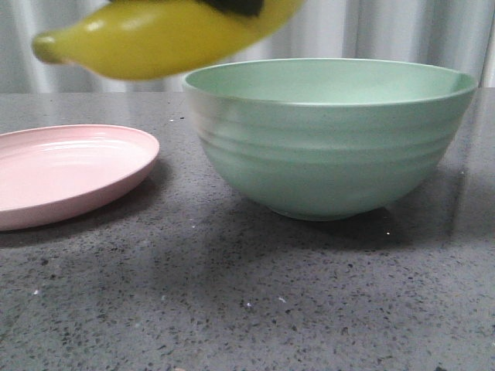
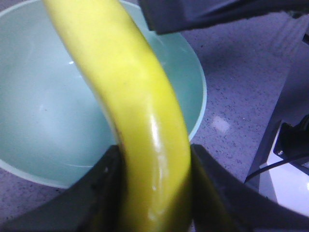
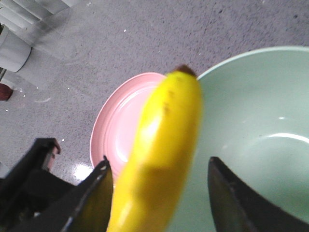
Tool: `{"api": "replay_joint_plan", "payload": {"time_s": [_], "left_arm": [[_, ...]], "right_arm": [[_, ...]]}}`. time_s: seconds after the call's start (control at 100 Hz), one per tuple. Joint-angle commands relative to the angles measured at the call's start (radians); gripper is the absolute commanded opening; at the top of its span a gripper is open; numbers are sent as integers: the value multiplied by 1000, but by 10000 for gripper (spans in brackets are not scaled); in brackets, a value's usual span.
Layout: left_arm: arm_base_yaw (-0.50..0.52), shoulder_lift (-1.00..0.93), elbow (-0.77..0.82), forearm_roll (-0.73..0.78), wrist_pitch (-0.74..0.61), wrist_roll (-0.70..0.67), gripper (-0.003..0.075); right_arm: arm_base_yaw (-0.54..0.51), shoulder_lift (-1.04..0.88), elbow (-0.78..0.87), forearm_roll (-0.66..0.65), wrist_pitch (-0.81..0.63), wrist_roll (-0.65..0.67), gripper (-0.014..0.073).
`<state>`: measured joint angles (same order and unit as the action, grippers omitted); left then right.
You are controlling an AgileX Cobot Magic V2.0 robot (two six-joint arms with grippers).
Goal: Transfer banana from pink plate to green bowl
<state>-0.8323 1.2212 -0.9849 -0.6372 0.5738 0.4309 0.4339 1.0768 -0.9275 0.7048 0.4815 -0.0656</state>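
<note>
Yellow banana [image 2: 145, 125] clamped in left pincer [image 2: 153, 193] above green bowl [image 2: 43, 121]; right pincer [image 3: 157, 193] wide.

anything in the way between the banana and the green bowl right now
Nothing visible. The banana hangs in the air, held in the left hand, partly over the green bowl, whose open inside looks empty. The pink plate sits off to the side.
</note>
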Motion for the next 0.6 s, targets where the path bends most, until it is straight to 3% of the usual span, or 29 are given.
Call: {"api": "replay_joint_plan", "payload": {"time_s": [0.0, 0.59], "left_arm": [[-14, -6, -35, -52, -65, 4, 18], [-14, -4, -35, -77, -67, 4, 18]], "right_arm": [[14, 9, -35, 43, -73, -13, 366], [17, 86, -35, 68, -101, -13, 366]]}}
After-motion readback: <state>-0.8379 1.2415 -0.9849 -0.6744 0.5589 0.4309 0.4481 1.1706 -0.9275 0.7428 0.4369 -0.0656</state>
